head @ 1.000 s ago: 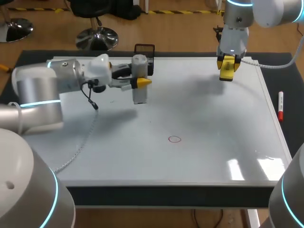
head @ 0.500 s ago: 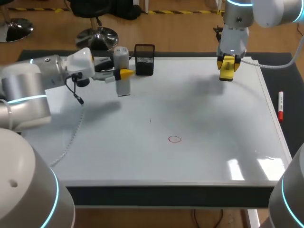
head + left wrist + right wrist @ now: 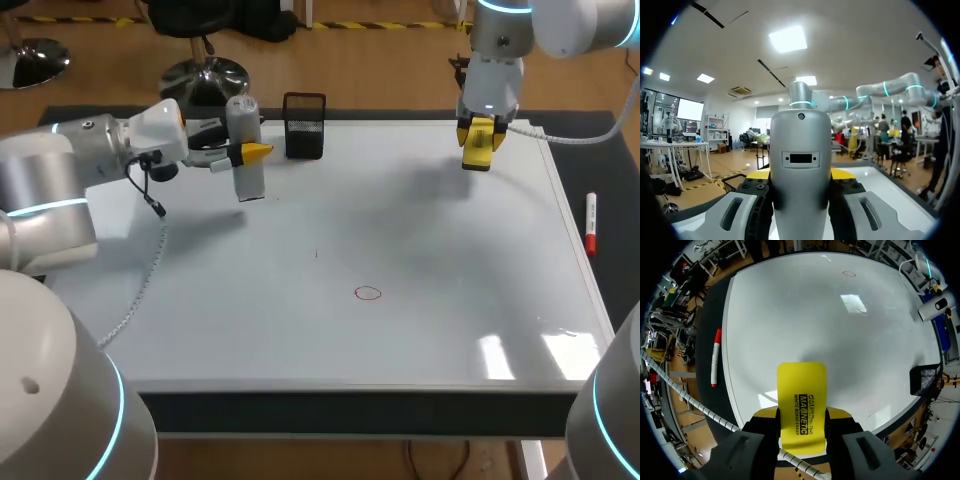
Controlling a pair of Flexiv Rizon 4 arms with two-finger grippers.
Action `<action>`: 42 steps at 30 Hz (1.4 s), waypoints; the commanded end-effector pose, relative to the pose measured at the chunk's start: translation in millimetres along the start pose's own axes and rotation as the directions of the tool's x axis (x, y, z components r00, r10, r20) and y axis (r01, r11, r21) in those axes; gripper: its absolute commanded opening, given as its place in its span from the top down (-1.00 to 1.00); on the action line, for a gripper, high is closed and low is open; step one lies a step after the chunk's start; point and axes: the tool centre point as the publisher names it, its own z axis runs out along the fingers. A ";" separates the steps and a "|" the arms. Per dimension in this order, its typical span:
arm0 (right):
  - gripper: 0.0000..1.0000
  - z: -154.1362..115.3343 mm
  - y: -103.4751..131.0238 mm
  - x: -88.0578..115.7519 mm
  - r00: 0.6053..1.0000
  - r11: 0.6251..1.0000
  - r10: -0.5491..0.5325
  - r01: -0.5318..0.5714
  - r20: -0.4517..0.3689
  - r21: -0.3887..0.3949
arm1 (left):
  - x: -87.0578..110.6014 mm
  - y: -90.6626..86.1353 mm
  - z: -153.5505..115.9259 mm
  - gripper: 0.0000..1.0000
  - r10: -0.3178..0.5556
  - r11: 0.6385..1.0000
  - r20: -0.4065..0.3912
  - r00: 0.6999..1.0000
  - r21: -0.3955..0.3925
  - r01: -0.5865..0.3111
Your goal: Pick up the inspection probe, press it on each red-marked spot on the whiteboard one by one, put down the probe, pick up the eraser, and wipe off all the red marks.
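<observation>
Head view | left claw [image 3: 246, 155] grips upright probe [image 3: 249, 183] | right claw [image 3: 480, 136] grips eraser [image 3: 801, 400] above whiteboard [image 3: 420, 250]

Robotics lab: robot arm [image 3: 60, 190] over whiteboard [image 3: 430, 250].

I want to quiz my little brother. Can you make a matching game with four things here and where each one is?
Things:
1. probe
2. eraser
3. marker
4. red circle

Places:
A. drawn on the whiteboard
B. in the right gripper
C. on the dark mat beside the whiteboard
D. in the left gripper

Pairs: 1-D, 2-B, 3-C, 4-A
</observation>
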 end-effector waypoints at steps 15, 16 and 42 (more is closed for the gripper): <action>1.00 -1.8 -0.5 0.6 1.000 1.000 -0.002 0.002 -0.004 0.001 | -0.7 0.0 0.4 1.00 0.000 1.000 -0.002 1.000 0.002 0.000; 1.00 -1.8 -0.5 0.6 1.000 1.000 -0.002 0.002 -0.004 0.001 | -0.7 0.0 0.4 1.00 0.000 1.000 -0.002 1.000 0.002 0.000; 1.00 26.2 131.8 -104.0 0.933 0.933 -0.360 0.360 0.006 0.011 | -0.7 0.0 0.4 1.00 0.000 1.000 -0.002 1.000 0.002 0.000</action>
